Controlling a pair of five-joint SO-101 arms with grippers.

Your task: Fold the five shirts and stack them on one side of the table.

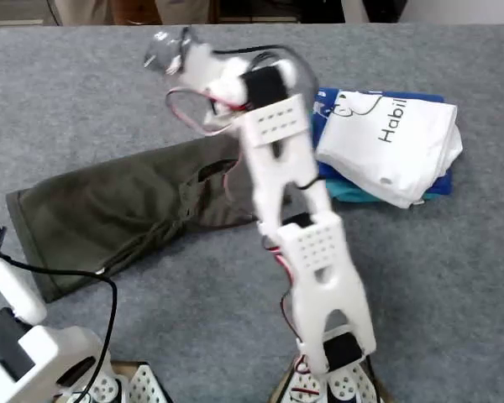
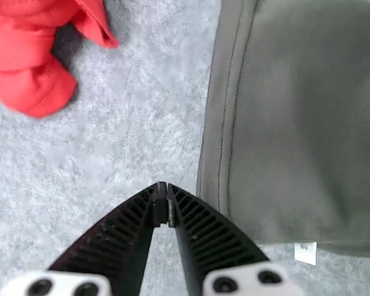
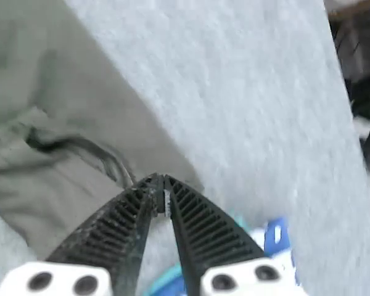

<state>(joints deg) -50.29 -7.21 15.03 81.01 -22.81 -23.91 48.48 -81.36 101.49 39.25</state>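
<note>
An olive shirt (image 1: 118, 210) lies spread and rumpled on the grey table, left of centre. At the right sits a stack of folded shirts (image 1: 386, 147), white on top of blue and teal. My right gripper (image 1: 164, 54) is raised over the far side of the table, past the olive shirt. In its wrist view the right gripper (image 3: 162, 197) is shut on nothing, above the olive shirt's edge (image 3: 43, 123), with the stack's corner (image 3: 274, 237) close by. My left gripper (image 2: 162, 203) is shut and empty over bare table beside the olive shirt's hem (image 2: 296, 123). A crumpled red shirt (image 2: 31, 55) lies beyond it.
The right arm (image 1: 315, 252) stretches from the near edge across the middle of the table. The left arm's base (image 1: 25, 344) and a black cable (image 1: 84, 273) sit at the near left corner. Bare grey table (image 1: 454, 277) lies to the near right.
</note>
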